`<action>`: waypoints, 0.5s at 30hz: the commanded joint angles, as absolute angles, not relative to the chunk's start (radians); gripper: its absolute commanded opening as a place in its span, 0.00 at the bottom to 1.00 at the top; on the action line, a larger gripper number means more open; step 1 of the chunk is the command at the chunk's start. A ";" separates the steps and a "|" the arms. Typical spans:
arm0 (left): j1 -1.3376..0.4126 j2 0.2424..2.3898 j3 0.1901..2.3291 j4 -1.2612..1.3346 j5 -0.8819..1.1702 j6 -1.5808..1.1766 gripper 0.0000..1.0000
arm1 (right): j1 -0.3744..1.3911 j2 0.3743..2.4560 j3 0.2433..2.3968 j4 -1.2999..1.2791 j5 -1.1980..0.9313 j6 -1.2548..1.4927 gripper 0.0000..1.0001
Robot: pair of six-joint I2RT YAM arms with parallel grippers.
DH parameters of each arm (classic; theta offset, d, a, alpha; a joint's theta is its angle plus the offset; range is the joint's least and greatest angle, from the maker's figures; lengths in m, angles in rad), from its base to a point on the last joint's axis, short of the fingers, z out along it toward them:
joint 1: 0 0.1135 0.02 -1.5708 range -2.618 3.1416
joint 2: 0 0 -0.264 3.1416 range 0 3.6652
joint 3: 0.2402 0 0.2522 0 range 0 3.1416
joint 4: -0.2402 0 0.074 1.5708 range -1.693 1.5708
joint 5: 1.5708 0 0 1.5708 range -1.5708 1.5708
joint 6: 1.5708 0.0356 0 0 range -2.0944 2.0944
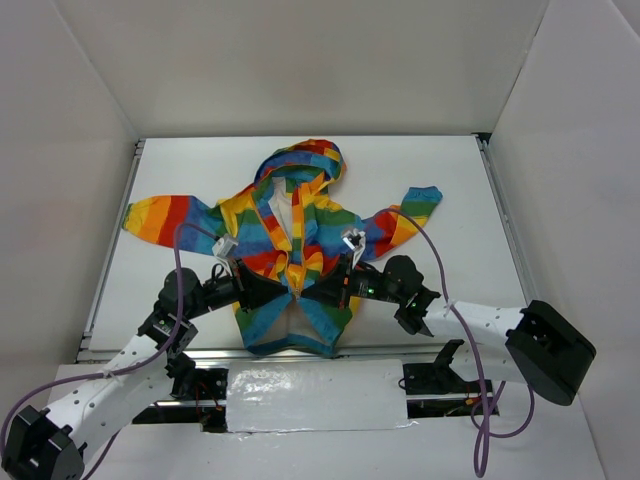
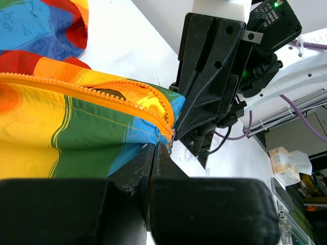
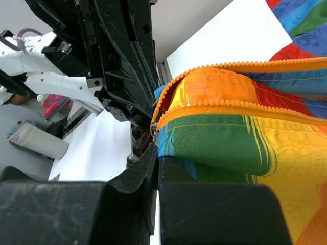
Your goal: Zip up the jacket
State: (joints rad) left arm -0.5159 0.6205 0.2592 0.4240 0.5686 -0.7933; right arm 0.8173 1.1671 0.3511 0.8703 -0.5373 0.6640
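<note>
On the white worktop (image 1: 455, 175) the striped jacket (image 1: 255, 225) lay flat, hood at the far side, sleeves spread left and right. Low on its front, the left hand (image 1: 282, 290) and right hand (image 1: 314, 292) met tip to tip, each clamped tight on fabric beside the orange zipper (image 3: 240, 109), which gaped open toward the hood.

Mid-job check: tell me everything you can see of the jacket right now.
The jacket lies front up on the white table, hood away from the arms, sleeves spread. Soft-looking fabric in rainbow stripes; its orange zipper is open, teeth apart. The left gripper and right gripper are both shut on its front edges, close together, low on the zipper.
</note>
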 commanded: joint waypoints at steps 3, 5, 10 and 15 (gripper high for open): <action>-0.518 0.617 0.270 0.491 0.588 -0.807 0.00 | 0.812 1.137 0.405 0.873 -0.538 0.638 0.00; -0.518 0.614 0.271 0.483 0.578 -0.807 0.00 | 0.815 1.137 0.402 0.874 -0.541 0.635 0.00; -0.518 0.604 0.288 0.463 0.560 -0.818 0.00 | 0.813 1.144 0.382 0.894 -0.543 0.635 0.00; -0.518 0.592 0.304 0.456 0.549 -0.834 0.00 | 0.815 1.140 0.377 0.887 -0.557 0.627 0.00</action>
State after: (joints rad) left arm -0.5159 0.6128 0.2600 0.4175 0.5552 -0.8181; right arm 0.8173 1.1660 0.3611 0.8516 -0.5388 0.6529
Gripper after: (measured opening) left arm 0.095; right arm 0.017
